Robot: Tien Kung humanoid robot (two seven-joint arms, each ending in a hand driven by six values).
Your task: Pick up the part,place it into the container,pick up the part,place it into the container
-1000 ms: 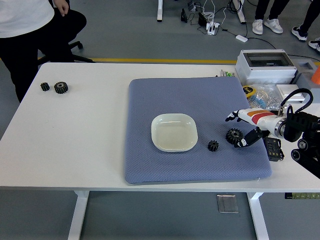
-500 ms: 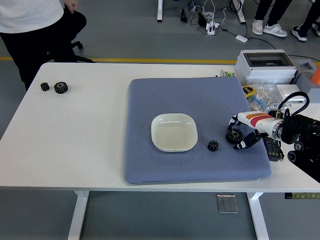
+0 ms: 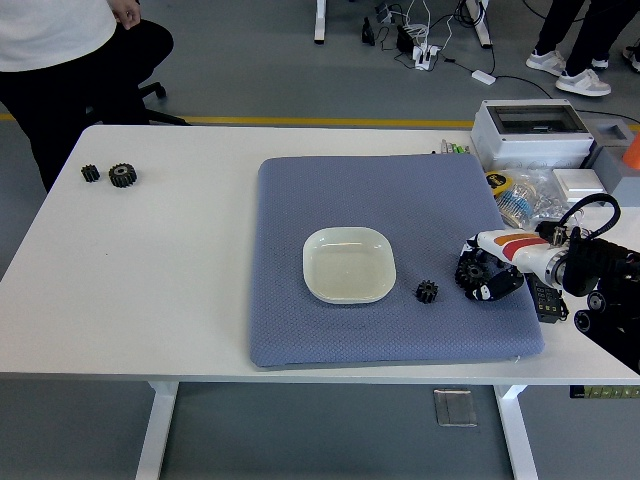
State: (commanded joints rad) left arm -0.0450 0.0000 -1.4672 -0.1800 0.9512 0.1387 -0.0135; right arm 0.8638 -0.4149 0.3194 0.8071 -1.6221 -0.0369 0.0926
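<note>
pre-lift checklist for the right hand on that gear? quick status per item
1. Right hand closed around the large gear: ok, fingers curl over it.
2. Gear lifted clear of the blue mat: cannot tell.
3. White dish empty and on the mat: ok.
4. Path from gear to dish: not ok, the small gear sits between them.
5. Left hand clear: ok, not in view.
6. Person away from the work area: ok, at the far left corner.

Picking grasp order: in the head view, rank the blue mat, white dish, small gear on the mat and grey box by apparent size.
1. blue mat
2. grey box, though it sits farther from the camera
3. white dish
4. small gear

The box and dish look close in size, so their order is unsure.
</note>
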